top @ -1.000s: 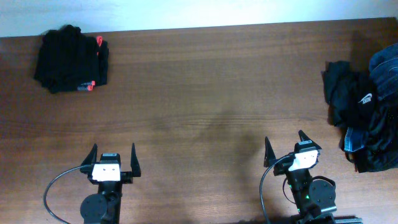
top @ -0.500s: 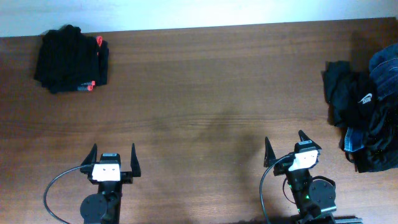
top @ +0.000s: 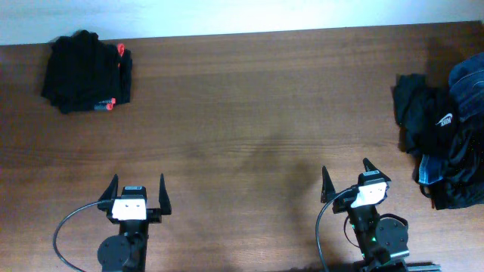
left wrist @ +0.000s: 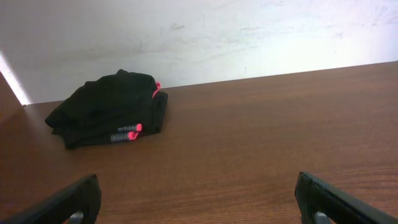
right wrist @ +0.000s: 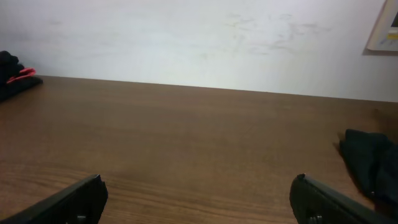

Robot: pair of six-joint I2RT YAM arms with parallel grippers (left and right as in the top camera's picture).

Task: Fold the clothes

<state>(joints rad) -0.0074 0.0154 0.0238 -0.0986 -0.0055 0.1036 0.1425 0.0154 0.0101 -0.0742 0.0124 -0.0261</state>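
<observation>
A folded black garment with red trim (top: pixel 85 73) lies at the table's far left corner; it also shows in the left wrist view (left wrist: pixel 109 116) and at the left edge of the right wrist view (right wrist: pixel 13 78). A heap of unfolded dark clothes (top: pixel 446 140) with blue denim and a white logo sits at the right edge; part of it shows in the right wrist view (right wrist: pixel 372 163). My left gripper (top: pixel 138 190) is open and empty near the front edge, its fingers wide apart in its wrist view (left wrist: pixel 198 200). My right gripper (top: pixel 348 177) is open and empty, left of the heap, its fingers also wide apart (right wrist: pixel 199 200).
The brown wooden table (top: pixel 249 121) ends at a white wall (left wrist: pixel 205 37) behind. A pale framed object (right wrist: pixel 385 28) hangs on the wall at the far right.
</observation>
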